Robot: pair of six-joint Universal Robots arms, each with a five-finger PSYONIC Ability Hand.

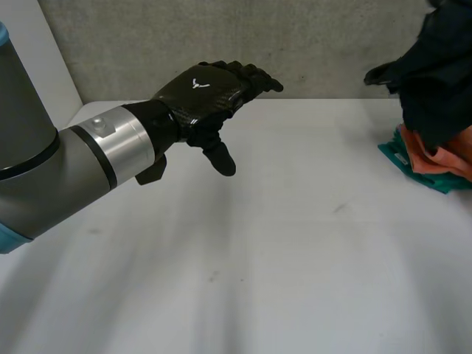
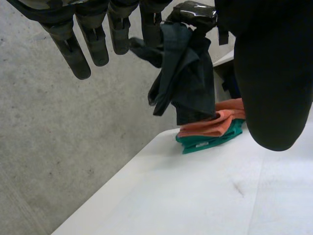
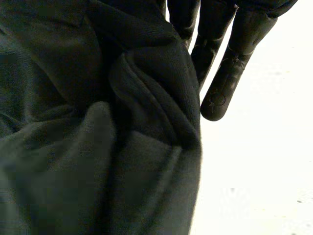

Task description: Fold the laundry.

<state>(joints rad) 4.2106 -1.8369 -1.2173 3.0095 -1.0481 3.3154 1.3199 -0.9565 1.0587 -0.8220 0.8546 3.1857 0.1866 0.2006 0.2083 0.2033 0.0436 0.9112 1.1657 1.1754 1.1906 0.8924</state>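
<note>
Left hand (image 1: 210, 92) hovers over tabletop (image 1: 295, 251), fingers loose, holding nothing. Right hand (image 3: 222, 73) grips dark cloth (image 2: 188, 73), raised, hanging over orange cloth (image 2: 210, 122) stacked on teal cloth (image 2: 210, 140) near tabletop's far right edge.

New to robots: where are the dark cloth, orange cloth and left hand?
dark cloth (image 2: 188, 78): left wrist view, its hanging middle.
orange cloth (image 2: 205, 126): left wrist view, its folded edge.
left hand (image 1: 199, 92): head view, its back.

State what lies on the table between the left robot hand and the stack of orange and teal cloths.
Nothing: in the head view, bare white table runs from below the left robot hand to the stack.
</note>
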